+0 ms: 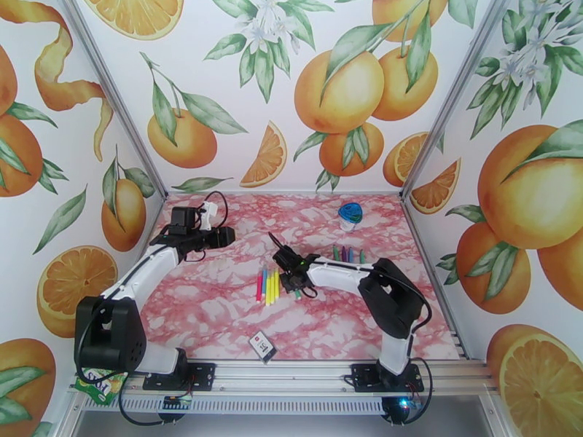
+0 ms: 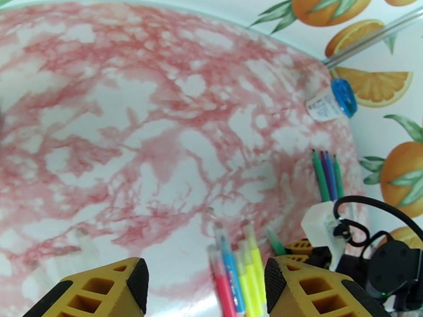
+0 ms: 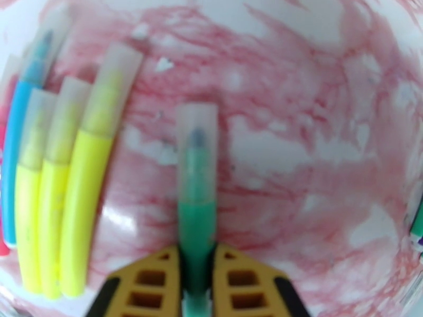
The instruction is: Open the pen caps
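My right gripper [image 3: 196, 262] is shut on the body of a green pen [image 3: 196, 212]. Its frosted pen cap [image 3: 197, 138] is on and points away from the fingers. Left of it lie three yellow pens [image 3: 79, 170] and a blue pen [image 3: 24, 112], all capped. From above, the right gripper [image 1: 291, 276] sits at the right edge of that pen row [image 1: 267, 286]. My left gripper [image 1: 232, 236] hovers open at the back left, with nothing between its yellow fingers [image 2: 106, 286]. The pink, blue and yellow pens [image 2: 238, 270] lie below and ahead of it.
A second group of green, purple and blue pens [image 1: 348, 254] lies right of centre. A clear container with a blue lid [image 1: 350, 214] stands at the back right. A small card [image 1: 263, 347] lies by the near edge. Printed walls enclose the pink marble tabletop [image 1: 218, 307].
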Robot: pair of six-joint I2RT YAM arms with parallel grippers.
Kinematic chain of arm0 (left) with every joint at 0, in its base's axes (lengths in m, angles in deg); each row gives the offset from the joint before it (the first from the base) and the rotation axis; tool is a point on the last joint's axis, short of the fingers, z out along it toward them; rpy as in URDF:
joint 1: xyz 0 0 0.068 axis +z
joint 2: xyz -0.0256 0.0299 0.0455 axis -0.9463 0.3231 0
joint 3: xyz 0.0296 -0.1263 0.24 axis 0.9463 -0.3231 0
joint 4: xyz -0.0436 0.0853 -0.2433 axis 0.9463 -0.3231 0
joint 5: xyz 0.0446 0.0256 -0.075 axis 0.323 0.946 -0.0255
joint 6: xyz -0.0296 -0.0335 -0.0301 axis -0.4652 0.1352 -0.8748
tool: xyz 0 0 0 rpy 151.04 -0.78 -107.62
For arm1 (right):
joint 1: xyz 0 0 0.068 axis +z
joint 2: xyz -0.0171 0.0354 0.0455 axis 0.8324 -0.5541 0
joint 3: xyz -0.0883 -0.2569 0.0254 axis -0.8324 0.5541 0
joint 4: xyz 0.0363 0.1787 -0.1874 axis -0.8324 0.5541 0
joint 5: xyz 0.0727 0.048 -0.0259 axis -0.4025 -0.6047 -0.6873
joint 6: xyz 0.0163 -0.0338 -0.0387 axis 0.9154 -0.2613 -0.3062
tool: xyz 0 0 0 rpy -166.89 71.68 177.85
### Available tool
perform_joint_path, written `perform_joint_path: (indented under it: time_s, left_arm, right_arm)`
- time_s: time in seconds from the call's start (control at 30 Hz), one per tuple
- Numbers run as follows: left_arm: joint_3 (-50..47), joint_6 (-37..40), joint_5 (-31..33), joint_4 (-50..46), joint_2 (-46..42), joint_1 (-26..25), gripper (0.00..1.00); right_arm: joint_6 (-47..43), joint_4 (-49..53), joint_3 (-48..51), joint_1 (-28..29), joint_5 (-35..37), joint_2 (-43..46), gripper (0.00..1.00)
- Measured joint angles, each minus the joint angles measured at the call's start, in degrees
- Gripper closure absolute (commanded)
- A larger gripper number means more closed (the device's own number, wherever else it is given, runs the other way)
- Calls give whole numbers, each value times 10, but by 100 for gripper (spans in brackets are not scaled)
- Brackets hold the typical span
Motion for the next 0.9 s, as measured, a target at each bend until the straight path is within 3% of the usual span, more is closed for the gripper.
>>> perform_joint_path:
  time_s: [0.37, 0.9]
  left_arm:
    - [0, -18, -66, 36, 20, -36, 38]
    - [45, -20, -140, 62, 68, -102, 38]
  right_arm:
    - [-9, -141, 91, -18, 0, 102, 91]
    - [-31, -285, 143, -34, -78, 169, 89]
